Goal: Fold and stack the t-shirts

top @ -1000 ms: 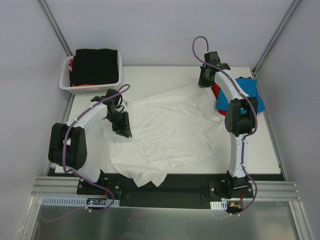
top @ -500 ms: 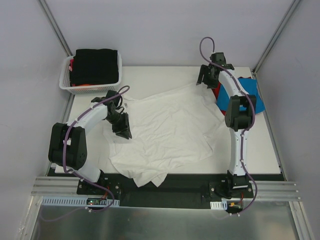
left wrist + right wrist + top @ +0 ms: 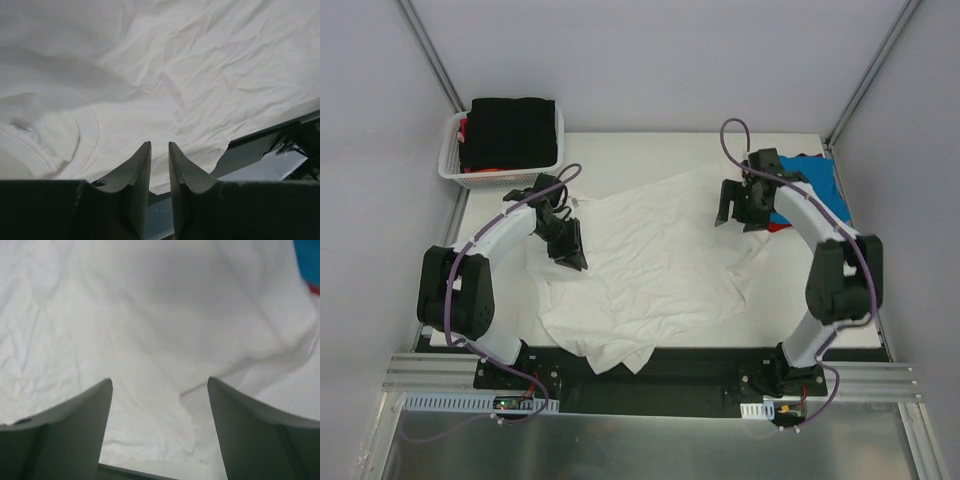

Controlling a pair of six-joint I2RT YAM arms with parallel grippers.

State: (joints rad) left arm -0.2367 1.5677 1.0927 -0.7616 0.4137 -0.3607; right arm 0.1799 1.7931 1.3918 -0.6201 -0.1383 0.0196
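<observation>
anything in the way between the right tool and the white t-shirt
Nothing visible. The right tool hangs open directly over the white t-shirt, and its wrist view shows only bare white cloth between the fingers. The blue t-shirt lies off to the side, not under it.

The top camera is looking down from the near side at the whole table; both wrist cameras are closely viewing the same white shirt.
</observation>
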